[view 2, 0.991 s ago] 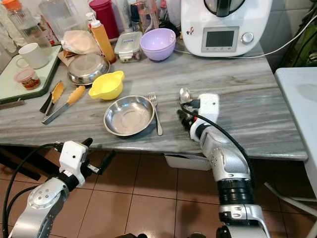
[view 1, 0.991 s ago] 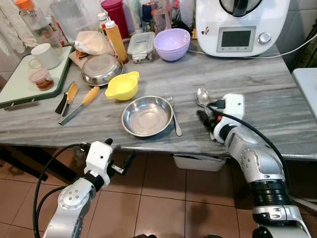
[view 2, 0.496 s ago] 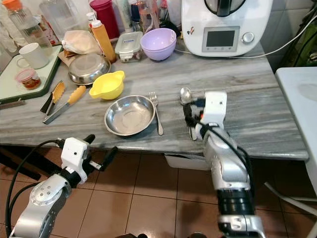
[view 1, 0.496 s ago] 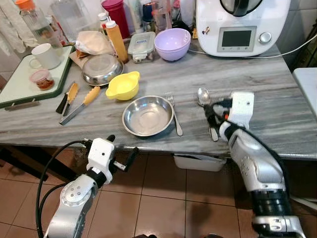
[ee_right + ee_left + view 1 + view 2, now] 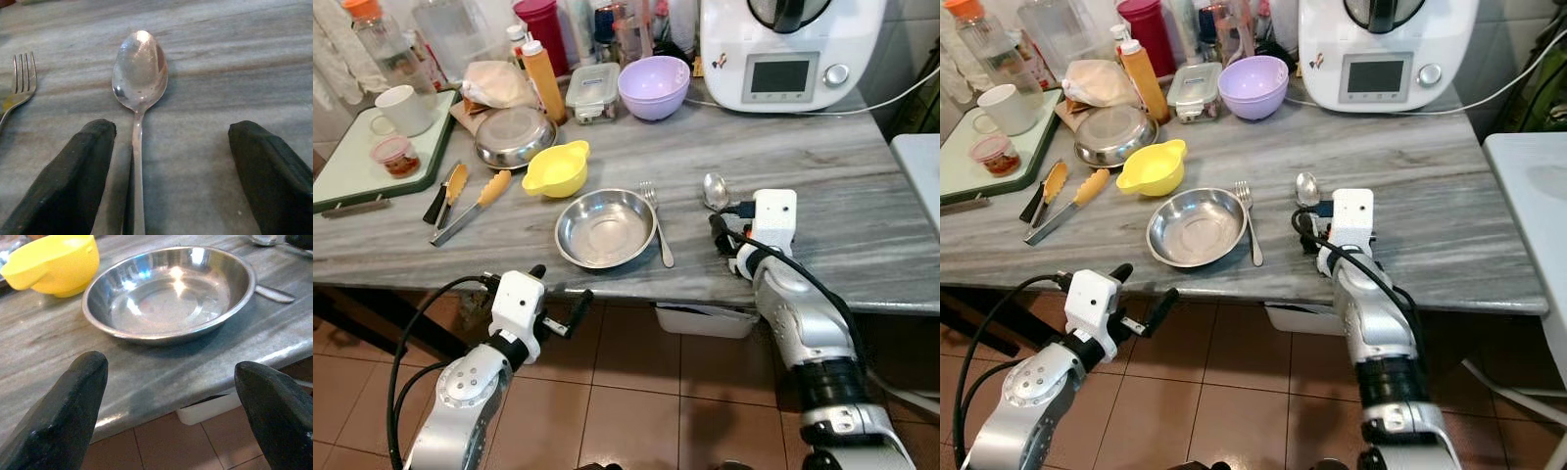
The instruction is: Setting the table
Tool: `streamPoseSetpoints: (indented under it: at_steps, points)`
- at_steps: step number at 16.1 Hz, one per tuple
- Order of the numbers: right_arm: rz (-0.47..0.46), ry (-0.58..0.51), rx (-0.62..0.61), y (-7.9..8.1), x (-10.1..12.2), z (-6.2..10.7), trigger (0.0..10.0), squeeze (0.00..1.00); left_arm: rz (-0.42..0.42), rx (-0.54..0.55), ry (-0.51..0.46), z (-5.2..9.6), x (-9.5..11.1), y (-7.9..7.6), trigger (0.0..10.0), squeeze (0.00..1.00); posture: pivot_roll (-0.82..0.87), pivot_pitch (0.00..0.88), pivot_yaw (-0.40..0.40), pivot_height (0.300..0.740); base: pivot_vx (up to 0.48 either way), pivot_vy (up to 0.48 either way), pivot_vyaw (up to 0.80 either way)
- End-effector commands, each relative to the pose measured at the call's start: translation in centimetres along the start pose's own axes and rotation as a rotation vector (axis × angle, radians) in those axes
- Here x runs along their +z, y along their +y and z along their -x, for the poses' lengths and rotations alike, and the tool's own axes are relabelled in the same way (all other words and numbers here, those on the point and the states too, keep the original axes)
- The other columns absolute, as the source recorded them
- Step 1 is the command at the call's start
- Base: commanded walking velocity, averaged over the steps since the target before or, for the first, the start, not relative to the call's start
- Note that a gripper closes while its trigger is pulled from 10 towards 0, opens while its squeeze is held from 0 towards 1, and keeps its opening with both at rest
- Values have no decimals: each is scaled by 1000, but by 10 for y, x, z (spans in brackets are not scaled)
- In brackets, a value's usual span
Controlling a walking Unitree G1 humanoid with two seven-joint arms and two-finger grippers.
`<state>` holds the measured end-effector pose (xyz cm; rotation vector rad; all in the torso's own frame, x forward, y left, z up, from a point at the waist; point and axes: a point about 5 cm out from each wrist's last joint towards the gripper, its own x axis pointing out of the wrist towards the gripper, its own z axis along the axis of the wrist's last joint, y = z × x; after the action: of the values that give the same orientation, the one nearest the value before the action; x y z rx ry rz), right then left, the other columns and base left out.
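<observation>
One spoon on the table, handle between the open right hand fingers, untouched.

Silver jointed arms, white boxy wrist housings, black looping cables, black blunt fingers

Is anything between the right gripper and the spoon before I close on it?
Nothing visible. The right gripper is open on the table, and the spoon handle runs between its fingers, close to one of them. The fork lies off to the side, apart.
</observation>
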<state>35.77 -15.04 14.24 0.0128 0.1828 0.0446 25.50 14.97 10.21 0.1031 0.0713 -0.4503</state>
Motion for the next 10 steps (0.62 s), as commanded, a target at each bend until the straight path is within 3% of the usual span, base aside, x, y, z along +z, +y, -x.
streamPoseSetpoints:
  at_steps: [1,10]
  points:
    - [-4,23,31,12,-4,-3,0,0,-9,10,8,4,1,2,10000,0,-90,130,149,740,0,0,0]
    - [-3,89,81,37,-12,-8,0,0,-7,22,12,5,5,3,10000,0,-84,127,144,740,0,0,0]
